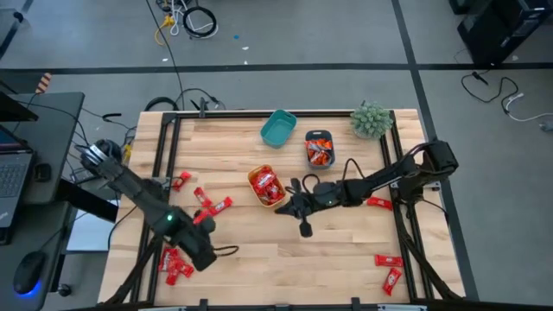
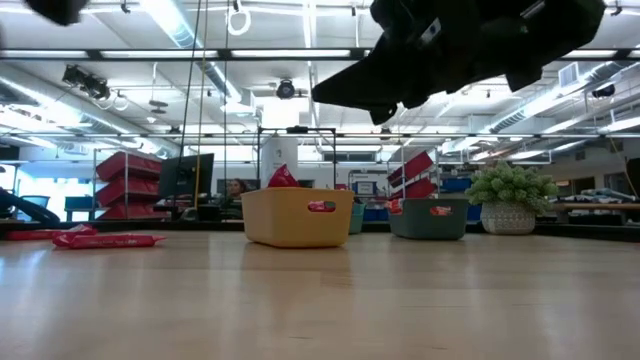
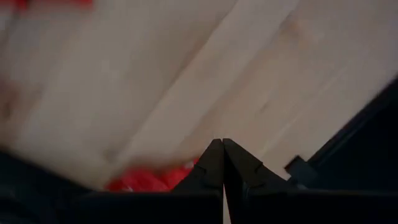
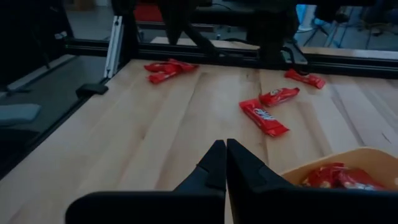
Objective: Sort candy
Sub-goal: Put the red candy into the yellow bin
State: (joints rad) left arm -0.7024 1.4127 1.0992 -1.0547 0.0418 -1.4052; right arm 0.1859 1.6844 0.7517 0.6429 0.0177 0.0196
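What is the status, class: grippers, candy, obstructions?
Left gripper shut, empty. Right gripper shut beside the yellow bin. Candy scattered on the table. Nothing obstructing.

A pale wooden table (image 1: 285, 250) carries a yellow-orange bin (image 1: 266, 187) near its middle. Beyond this bin sit a teal bin (image 1: 278, 128), a grey bin (image 1: 320, 149) and a small potted plant (image 1: 371, 119). Red candies (image 1: 210, 206) lie scattered to both sides of it.

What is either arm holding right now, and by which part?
Nothing. The left tool is shut empty over the table near loose candy; the right tool is shut empty beside the yellow bin.
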